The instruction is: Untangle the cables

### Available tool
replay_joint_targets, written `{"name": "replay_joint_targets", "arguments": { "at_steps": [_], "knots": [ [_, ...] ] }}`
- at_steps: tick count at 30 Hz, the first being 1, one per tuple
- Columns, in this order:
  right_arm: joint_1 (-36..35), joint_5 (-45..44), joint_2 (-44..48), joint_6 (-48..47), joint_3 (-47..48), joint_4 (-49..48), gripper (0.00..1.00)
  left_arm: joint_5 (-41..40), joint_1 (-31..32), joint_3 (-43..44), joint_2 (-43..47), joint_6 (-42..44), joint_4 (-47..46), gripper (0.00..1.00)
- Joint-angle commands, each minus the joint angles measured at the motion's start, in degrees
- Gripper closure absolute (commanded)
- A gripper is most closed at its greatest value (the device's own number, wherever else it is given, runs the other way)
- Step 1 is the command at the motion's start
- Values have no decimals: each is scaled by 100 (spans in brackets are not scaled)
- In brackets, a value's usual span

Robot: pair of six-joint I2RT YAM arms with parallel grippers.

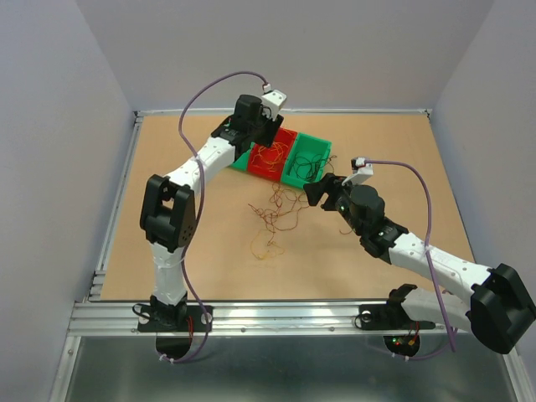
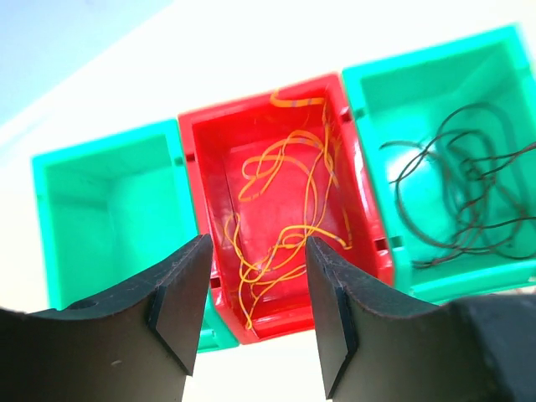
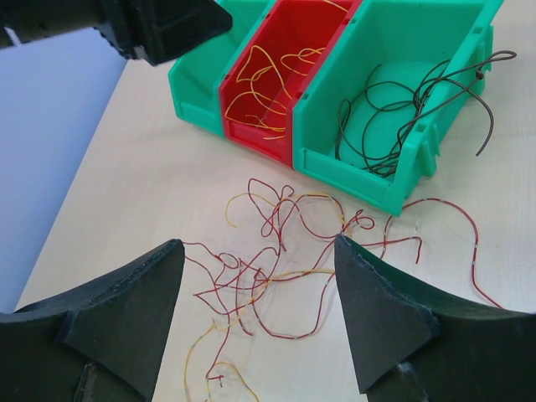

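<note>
Three small bins are seen in a row at the far part of the worktop (image 1: 402, 151), and the red bin (image 2: 205, 193) in the middle is taken as the landmark. Orange-yellow cables (image 2: 289, 234) are coiled loosely inside it. A green bin (image 2: 109, 209) is set against its left side and a second green bin (image 2: 377, 109) against its right side. Black cables (image 2: 456, 180) are piled in the right-hand one, with one strand hooked out over its outer rim.

The left pincer (image 2: 255, 314) is held directly above the red bin, its jaws parted to a moderate gap, with nothing gripped between them.

On the worktop, just in front of the red bin and on the near side of it, a loose clump of dark red and yellow cables (image 3: 260, 268) is spread flat, several strands crossing one another.

The right pincer (image 3: 255, 310) is poised over that clump, nearer than the red bin and slightly to its right. Its jaws are spread wide and nothing is held.
</note>
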State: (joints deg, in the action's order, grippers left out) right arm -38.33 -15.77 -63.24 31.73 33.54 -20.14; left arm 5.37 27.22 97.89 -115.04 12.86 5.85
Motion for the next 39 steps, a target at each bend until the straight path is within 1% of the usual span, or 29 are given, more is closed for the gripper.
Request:
{"name": "replay_joint_targets", "arguments": {
  "at_steps": [1,3,4,6,7,9,10,11,13,14,15,16,17,18,19,21,22,24,25,26,28,29,31,32,33,35,36,37,39],
  "knots": [
    [9,-67,75,-70,-93,-297,23,210,29,-286,561,-38,-171,41],
    [9,-58,67,-70,-84,-297,23,272,20,-515,807,-38,-522,41],
    [9,-58,66,-79,-84,-297,23,420,20,-655,869,-30,-558,46],
    [9,-49,58,-79,-76,-297,23,710,20,-622,765,-29,-541,60],
    [9,-40,40,-79,-67,-289,23,764,29,-387,486,-47,-271,69],
    [1,-40,23,-79,-58,-297,23,817,20,0,63,-73,73,80],
    [9,-32,14,-87,-58,-297,23,765,20,394,-165,-65,222,87],
    [9,-23,-21,-88,-58,-297,23,738,29,546,-655,-56,415,88],
    [9,-5,-30,-79,-49,-297,23,580,11,1001,-1141,-38,548,90],
    [9,-5,-39,-79,-49,-289,23,545,11,1213,-1630,-21,836,94],
    [9,-14,-22,-87,-49,-289,23,544,2,1450,-1853,-21,1031,94],
    [9,-5,-30,-96,-49,-297,23,605,11,1853,-2029,-12,1215,97],
    [9,-5,-4,-96,-49,-297,23,641,11,1953,-2179,-12,1400,98],
    [9,12,5,-96,-58,-289,23,667,20,1927,-2128,-21,1367,98],
    [9,13,22,-105,-58,-289,23,641,11,1649,-2014,-21,1262,98],
    [9,13,49,-96,-58,-280,23,493,11,1174,-1392,-38,701,98],
    [1,-5,66,-105,-67,-280,23,466,11,658,-919,-38,298,98],
    [9,21,75,-105,-67,-280,23,457,11,189,-442,-56,-91,97],
    [9,13,75,-105,-67,-280,23,483,20,-4,-231,-82,-249,94],
    [9,4,67,-114,-67,-271,23,509,20,-346,145,-82,-494,86],
    [1,-14,32,-114,-58,-254,23,501,11,-629,455,-108,-741,78],
    [1,-31,14,-123,-41,-227,23,483,29,-804,683,-100,-847,71],
    [9,-75,-65,-114,47,-87,23,431,29,-885,834,-91,-848,67],
    [9,-101,-161,-123,82,-34,23,448,29,-911,913,-65,-822,64],
    [9,-102,-232,-123,170,53,22,430,46,-912,948,-39,-700,63],
    [1,-5,-363,-123,258,133,22,369,90,-973,1062,102,-594,59],
    [9,38,-556,-140,319,168,19,264,151,-1034,1115,172,-593,54],
    [1,204,-645,-158,407,212,16,202,178,-1226,1177,295,-593,44],
    [1,398,-986,-193,504,230,14,114,231,-1508,1449,410,-663,38]
  ]
}}
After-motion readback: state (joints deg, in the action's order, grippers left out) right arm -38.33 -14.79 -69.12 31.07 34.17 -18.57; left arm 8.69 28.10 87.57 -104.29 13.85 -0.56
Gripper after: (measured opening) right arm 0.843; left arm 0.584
